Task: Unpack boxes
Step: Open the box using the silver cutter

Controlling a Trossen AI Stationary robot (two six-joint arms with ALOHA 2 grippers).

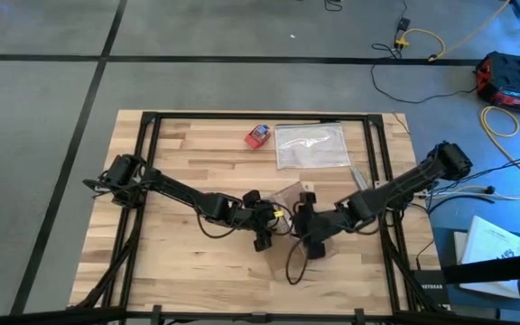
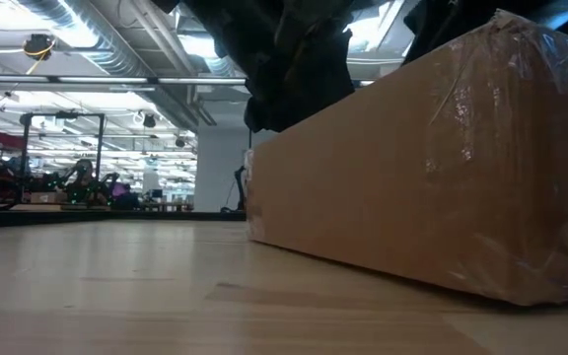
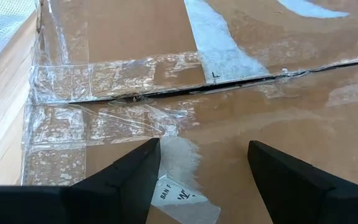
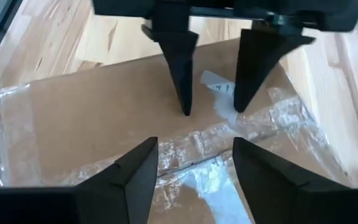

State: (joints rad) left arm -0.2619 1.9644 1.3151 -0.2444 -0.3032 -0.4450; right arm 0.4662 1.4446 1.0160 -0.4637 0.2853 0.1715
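Box (image 4: pixel 104 124) lies shut and taped; left gripper (image 4: pixel 211 112) and right gripper (image 4: pixel 194 152) hover over its seam, fingers apart.

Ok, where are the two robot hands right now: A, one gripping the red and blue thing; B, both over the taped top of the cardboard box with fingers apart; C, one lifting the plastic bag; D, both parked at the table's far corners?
B: the right wrist view shows the left hand and right hand facing each other, fingers apart, over the taped seam of the cardboard box.
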